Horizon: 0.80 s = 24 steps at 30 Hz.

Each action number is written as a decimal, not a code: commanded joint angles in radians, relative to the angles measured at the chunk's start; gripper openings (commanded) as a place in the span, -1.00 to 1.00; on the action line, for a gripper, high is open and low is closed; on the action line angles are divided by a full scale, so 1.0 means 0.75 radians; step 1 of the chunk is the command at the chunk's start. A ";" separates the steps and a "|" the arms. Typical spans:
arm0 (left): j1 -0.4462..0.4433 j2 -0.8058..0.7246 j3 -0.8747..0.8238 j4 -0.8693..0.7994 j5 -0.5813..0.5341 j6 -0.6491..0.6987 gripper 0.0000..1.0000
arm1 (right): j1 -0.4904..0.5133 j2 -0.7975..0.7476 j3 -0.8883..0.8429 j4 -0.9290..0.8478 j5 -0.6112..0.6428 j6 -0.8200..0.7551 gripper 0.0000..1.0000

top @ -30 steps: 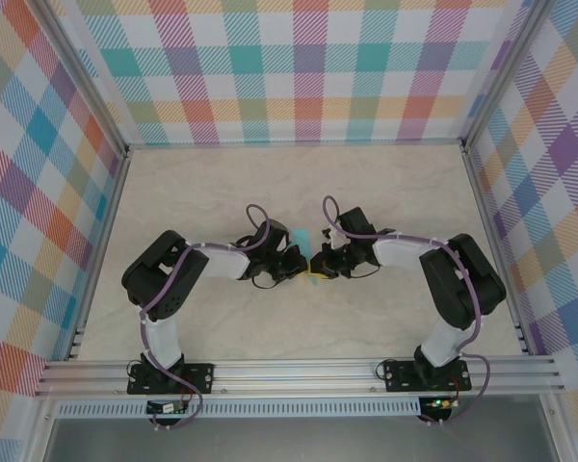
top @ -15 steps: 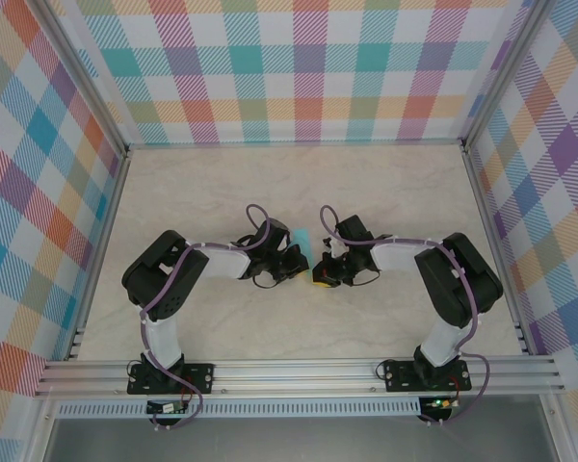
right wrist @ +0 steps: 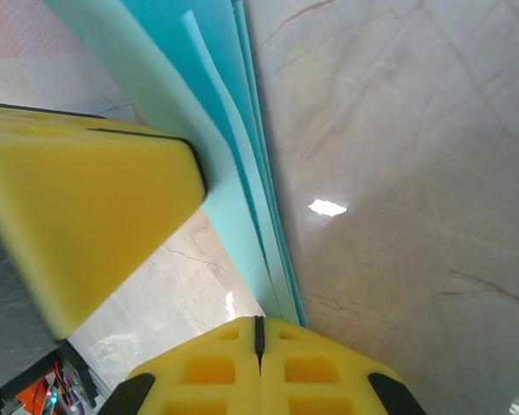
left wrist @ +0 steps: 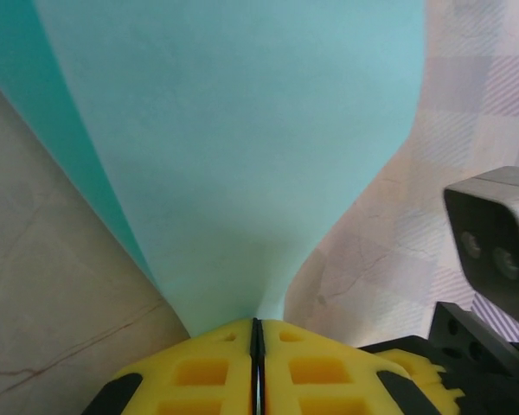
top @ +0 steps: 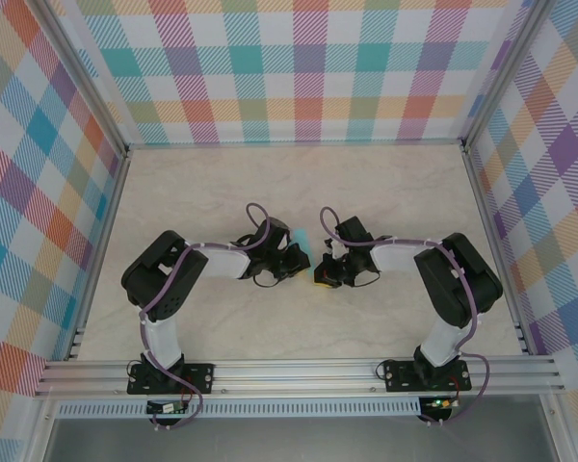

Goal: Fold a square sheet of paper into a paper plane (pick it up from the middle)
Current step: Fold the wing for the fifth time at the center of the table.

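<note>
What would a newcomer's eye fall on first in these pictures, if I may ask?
The turquoise paper stands out first: in the left wrist view it fans upward out of the shut yellow left end effector. Its folded layers also run down into the shut right end effector. From above, both arms meet at the middle of the pale marbled table, ringed by bright plaid walls.
</note>
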 commanded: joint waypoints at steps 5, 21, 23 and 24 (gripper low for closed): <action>-0.008 -0.070 -0.055 0.069 -0.001 0.014 -0.80 | -0.013 -0.017 -0.037 0.020 -0.012 0.036 -1.00; -0.008 0.043 0.060 -0.106 -0.050 0.023 -0.86 | -0.018 -0.118 0.009 -0.099 0.103 -0.096 -0.72; -0.008 0.044 0.063 -0.113 -0.052 0.021 -0.86 | -0.017 -0.113 0.016 -0.117 0.136 -0.124 -0.61; -0.008 0.043 0.065 -0.115 -0.053 0.021 -0.86 | -0.016 -0.113 0.018 -0.117 0.144 -0.136 -0.56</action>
